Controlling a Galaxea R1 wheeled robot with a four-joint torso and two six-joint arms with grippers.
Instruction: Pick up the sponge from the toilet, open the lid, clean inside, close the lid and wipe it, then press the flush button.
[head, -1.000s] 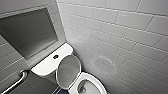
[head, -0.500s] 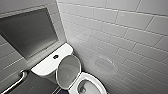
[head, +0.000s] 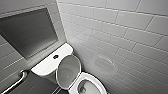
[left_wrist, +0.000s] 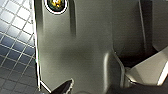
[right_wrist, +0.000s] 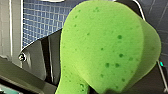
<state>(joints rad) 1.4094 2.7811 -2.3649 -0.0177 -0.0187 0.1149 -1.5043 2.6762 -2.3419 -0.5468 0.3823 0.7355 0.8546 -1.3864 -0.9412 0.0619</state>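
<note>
1. Head view, toilet (head: 75, 83) at lower centre: tank toward the left, bowl (head: 98, 84) toward the bottom edge, front pointing to the lower right.
2. Same view, lid (head: 68, 70) raised and standing against the tank. Oval nearly upright in the frame, long axis leaning slightly right, greyish inner face turned toward the open bowl.
3. Tank top (head: 46, 65) lying on a diagonal from lower left up to the right, with the flush button (head: 55, 56) in its middle, uncovered and just left of the lid's upper edge.
4. Dark recessed panel (head: 27, 31) at upper left, metal grab bar (head: 17, 81) at lower left, white tiled wall (head: 120, 32) across the right half with a faint hazy patch near the bowl.
5. Left wrist view: dark robot plate close up, small square floor tiles (left_wrist: 15, 37) beside it. Left gripper (left_wrist: 87, 86) barely made out; open or closed, cannot tell.
6. Right wrist view: sponge (right_wrist: 105, 47) very close to the lens, pinched at its near end in the right gripper (right_wrist: 108, 90), which is closed on it.
7. Sponge's long axis running away from the gripper, rounded free end pointing outward, broad speckled face toward the camera, bluish floor tiles (right_wrist: 40, 22) behind it.
</note>
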